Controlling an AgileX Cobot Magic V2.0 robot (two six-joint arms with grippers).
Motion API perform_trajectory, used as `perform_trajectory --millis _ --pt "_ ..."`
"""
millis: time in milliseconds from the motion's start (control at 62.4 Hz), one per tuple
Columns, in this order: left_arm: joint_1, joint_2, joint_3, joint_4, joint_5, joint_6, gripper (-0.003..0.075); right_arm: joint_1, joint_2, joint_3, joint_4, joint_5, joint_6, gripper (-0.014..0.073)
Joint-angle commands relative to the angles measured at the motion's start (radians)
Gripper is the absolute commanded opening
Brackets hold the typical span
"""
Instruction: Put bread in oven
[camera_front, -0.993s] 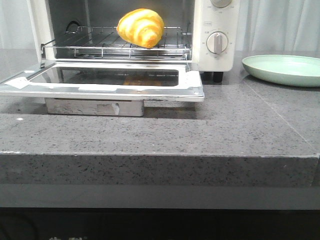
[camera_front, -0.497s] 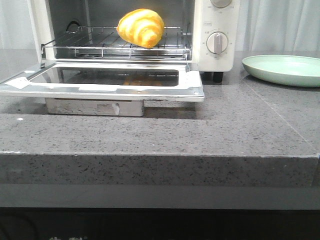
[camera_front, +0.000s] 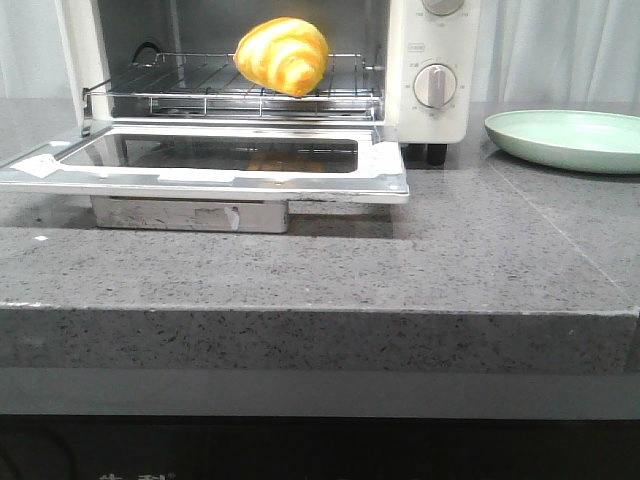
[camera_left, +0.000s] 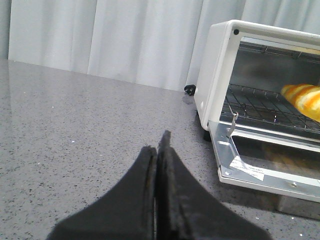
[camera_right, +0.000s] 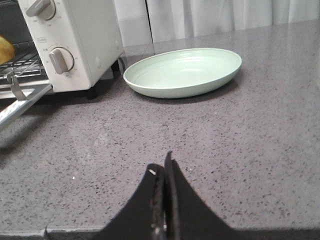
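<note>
The bread (camera_front: 282, 54), a golden croissant-shaped roll with pale stripes, lies on the wire rack inside the white oven (camera_front: 430, 40), whose glass door (camera_front: 210, 160) hangs open and flat. Part of the bread (camera_left: 305, 100) shows in the left wrist view, and a sliver of it (camera_right: 4, 49) in the right wrist view. My left gripper (camera_left: 157, 142) is shut and empty over the counter, to the left of the oven (camera_left: 215, 75). My right gripper (camera_right: 162, 162) is shut and empty near the counter's front edge, to the right of the oven (camera_right: 85, 40). Neither gripper appears in the front view.
A pale green plate (camera_front: 565, 138) sits empty on the grey stone counter right of the oven, also in the right wrist view as the plate (camera_right: 182, 72). The open door juts toward the counter's front edge (camera_front: 320, 312). White curtains hang behind.
</note>
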Motion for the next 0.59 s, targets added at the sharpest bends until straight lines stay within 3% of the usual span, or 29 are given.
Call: perform_trajectory --millis 0,304,577 --pt "0.002 -0.021 0.023 -0.006 -0.081 -0.009 -0.0018 -0.003 -0.02 0.005 -0.005 -0.104 -0.073 -0.012" --pt "0.002 -0.021 0.023 -0.006 -0.081 -0.009 -0.0018 -0.044 -0.021 0.005 -0.005 -0.192 -0.126 -0.012" --pt "0.002 -0.021 0.023 -0.006 -0.081 -0.009 -0.0018 -0.064 -0.021 0.005 -0.006 -0.178 -0.126 -0.012"
